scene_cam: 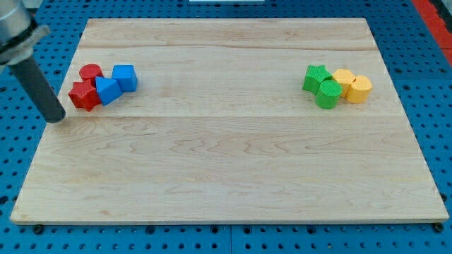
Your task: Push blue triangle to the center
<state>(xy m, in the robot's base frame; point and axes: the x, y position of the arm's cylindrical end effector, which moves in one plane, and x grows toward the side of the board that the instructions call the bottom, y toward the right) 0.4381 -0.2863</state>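
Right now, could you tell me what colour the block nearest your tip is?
Red, just right of my tip; the camera view shows it.

Pale wooden board (233,169), long grain, a seam running across near the view's middle. Underneath and all round, blue pegboard (14,162) dotted with holes. Red strip (434,10) at the view's top right corner. Soft, even light, faint shadows.
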